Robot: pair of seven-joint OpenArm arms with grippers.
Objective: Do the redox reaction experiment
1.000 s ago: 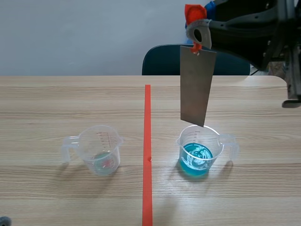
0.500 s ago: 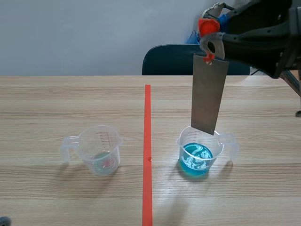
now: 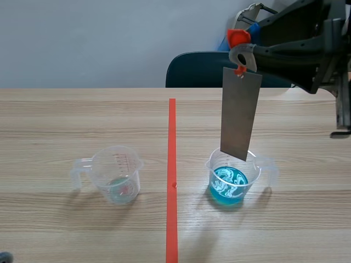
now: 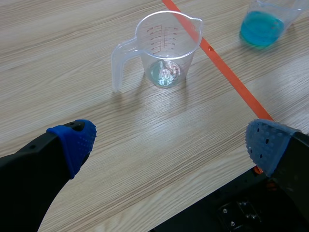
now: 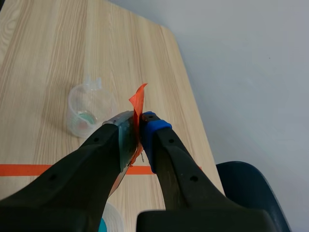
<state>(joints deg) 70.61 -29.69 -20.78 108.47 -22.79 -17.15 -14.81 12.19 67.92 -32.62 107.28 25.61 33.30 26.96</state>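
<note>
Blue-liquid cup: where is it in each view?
Scene view: blue-liquid cup right of the tape line, under the metal plate.
Left wrist view: cup ahead of the left gripper, beyond the tape line.
Right wrist view: cup sliver under the right gripper.
Shared landmark: tape line.

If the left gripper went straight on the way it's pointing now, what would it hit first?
Probably the near-empty clear cup, ahead of the open left gripper; or bare table first, since depth is unclear.

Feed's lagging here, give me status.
Left gripper open, low. Right gripper shut on metal strip, hanging over blue cup, tip near rim. Nothing in the way.
</note>
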